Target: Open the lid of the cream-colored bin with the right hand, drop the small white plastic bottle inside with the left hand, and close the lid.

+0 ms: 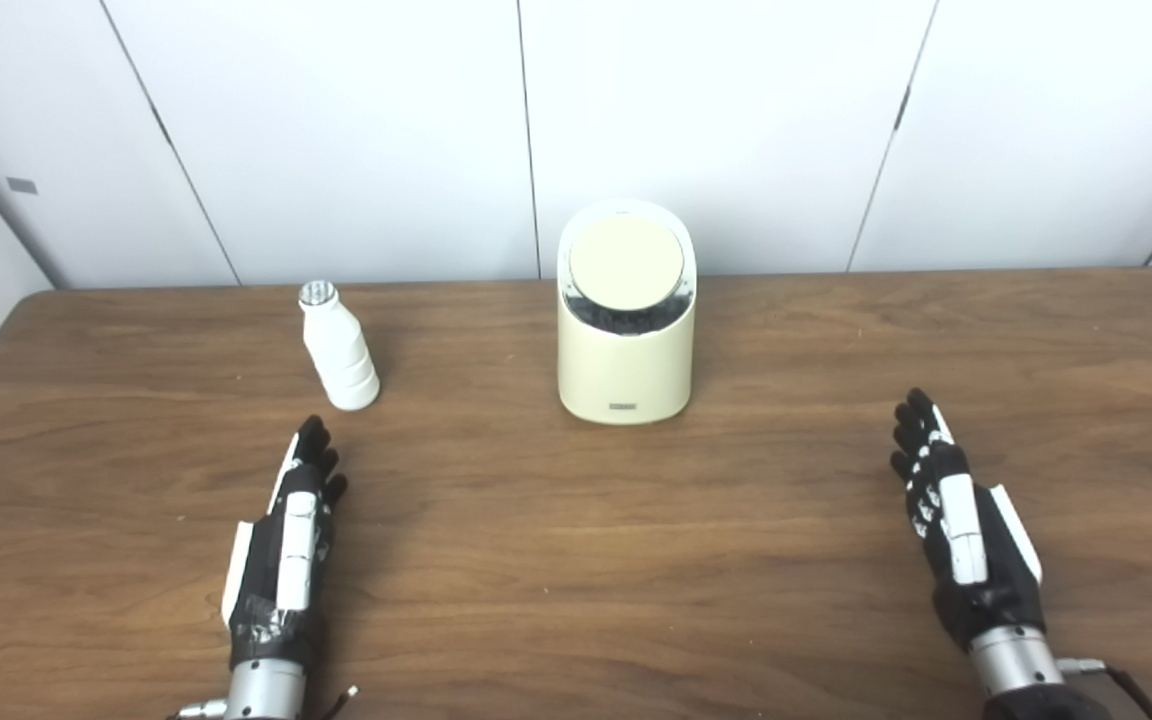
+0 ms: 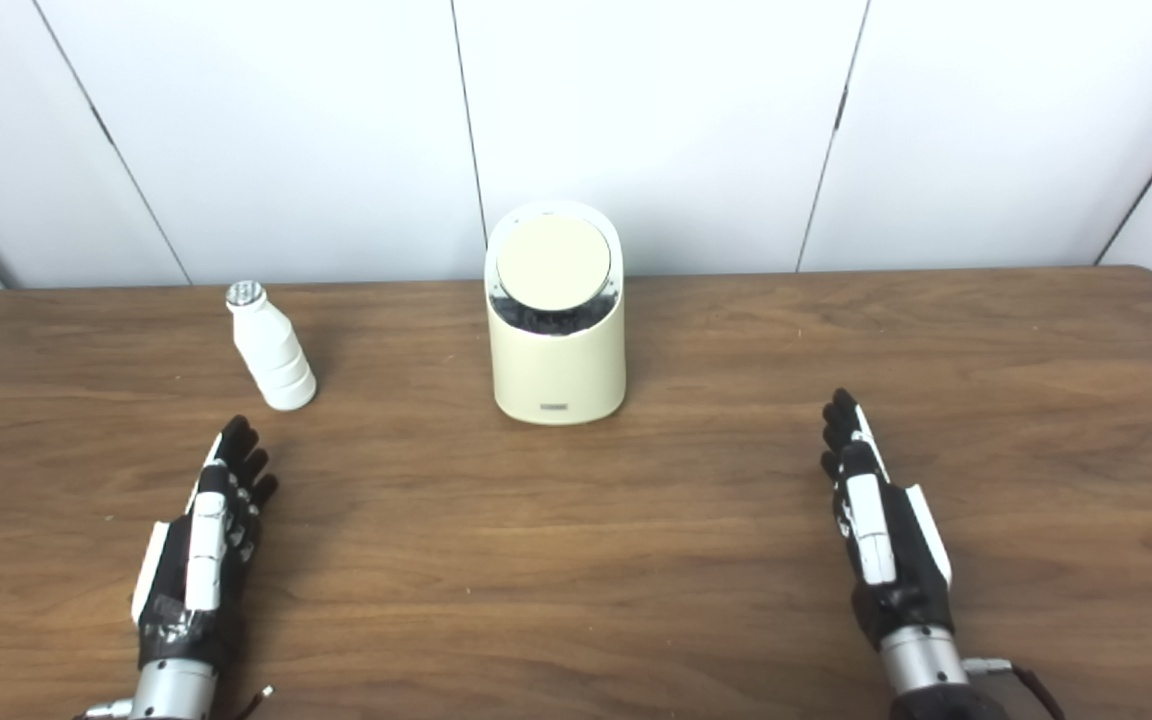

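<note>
While both wait: nothing begun.
Right hand point(image 1: 951, 510): empty, fingers extended, near edge.
Left hand point(image 1: 291, 525): likewise empty.
Cream-coloured cylindrical bin point(image 1: 626, 345): centre of wooden surface point(image 1: 786, 450), round lid point(image 1: 626, 262) down.
Small white plastic bottle point(image 1: 339, 348): upright, left of bin.
Next: right hand reaches to lid.

The cream-colored bin point(image 1: 625, 330) stands upright on the wood, well ahead of both hands and between them — about midway. It is a rounded, glossy tub with a small dark label low on its front. Its lid point(image 1: 626, 262), a flat cream disc set in a dark, shiny ring, slopes toward the robot and sits shut.

The small white plastic bottle point(image 1: 338, 348) stands just ahead of the left hand's fingertips, apart from them and well to the left of the bin. It is ribbed around its lower body, narrows toward the neck, and wears a silvery cap — it leans slightly away to the left.
</note>
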